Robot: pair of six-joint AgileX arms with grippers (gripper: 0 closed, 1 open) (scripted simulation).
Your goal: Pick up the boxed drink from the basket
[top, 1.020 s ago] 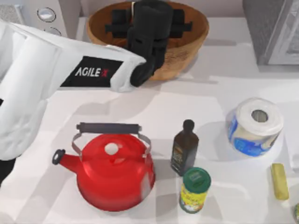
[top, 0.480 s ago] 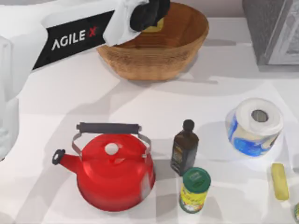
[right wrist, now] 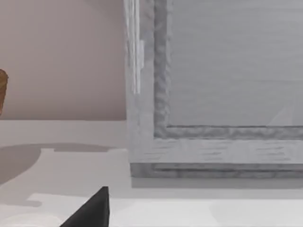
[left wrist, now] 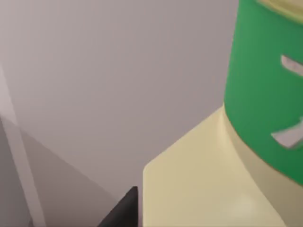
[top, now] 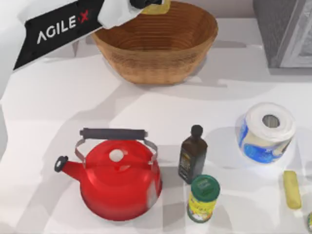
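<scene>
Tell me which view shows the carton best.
Left wrist view: the carton sits close up, pale-yellow face and green band plain. The top view catches just a yellow corner at the left gripper, above the basket.

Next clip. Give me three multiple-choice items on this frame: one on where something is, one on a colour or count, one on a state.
1. The boxed drink is:
A. beside the kettle
B. held above the basket's far rim
C. by the paper roll

2. The kettle is:
A. blue
B. red
C. green

3. The dark bottle is:
A. upright
B. toppled
C. inside the basket

Answers: 1 B, the carton's yellow corner shows under the left gripper at the top view's upper edge. 2 B, its body is red. 3 A, its cap points up.
</scene>
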